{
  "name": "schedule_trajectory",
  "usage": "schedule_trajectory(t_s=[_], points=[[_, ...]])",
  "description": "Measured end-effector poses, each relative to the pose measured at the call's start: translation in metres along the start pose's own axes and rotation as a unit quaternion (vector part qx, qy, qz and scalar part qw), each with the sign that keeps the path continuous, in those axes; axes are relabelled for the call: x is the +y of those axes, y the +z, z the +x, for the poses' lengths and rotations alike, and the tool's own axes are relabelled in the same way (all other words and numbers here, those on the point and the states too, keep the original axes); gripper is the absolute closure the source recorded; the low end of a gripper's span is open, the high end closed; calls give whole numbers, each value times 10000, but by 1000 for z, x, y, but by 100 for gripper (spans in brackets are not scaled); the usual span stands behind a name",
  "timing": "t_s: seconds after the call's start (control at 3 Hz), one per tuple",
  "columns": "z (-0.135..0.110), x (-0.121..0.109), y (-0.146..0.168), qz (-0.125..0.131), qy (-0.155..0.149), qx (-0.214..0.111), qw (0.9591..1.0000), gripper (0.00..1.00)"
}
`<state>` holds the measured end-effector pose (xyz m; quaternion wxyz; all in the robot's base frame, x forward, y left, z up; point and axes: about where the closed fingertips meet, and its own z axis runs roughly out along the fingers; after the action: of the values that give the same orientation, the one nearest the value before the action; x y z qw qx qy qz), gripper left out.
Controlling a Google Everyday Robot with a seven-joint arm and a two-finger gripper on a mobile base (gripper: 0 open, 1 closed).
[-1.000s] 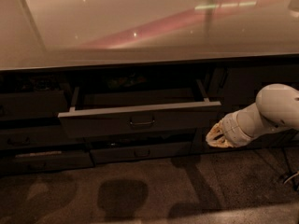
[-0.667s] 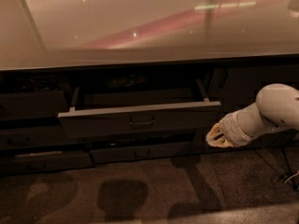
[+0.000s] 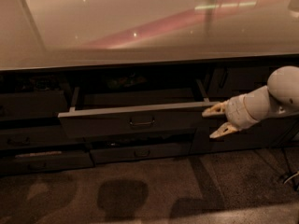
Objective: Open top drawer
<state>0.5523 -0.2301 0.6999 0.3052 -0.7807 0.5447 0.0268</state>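
Top drawer (image 3: 103, 121) is found pulled well out from under the table's (image 3: 117, 36) front edge, with its small handle (image 3: 141, 123) centred on the grey front. The hand (image 3: 217, 121) is held right at the drawer's right end, fingers (image 3: 215, 109) spread apart, nothing clamped between them. A shallower drawer (image 3: 140, 152) is seen just below.

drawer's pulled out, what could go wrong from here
The gripper sits open at the right end of the top drawer, its upper finger close to the front's corner. A sideways or forward move there might knock the drawer askew or push it back in. The drawer also juts out over the lower drawer, so an arm swing at that height could catch it.
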Motion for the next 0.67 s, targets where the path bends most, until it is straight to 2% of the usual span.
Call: schedule_trajectory(t_s=[0.33,0.67], points=[[7,-58,-5,53,264,115,9996,0],[3,-62,-1,43,260,85,9996,3]])
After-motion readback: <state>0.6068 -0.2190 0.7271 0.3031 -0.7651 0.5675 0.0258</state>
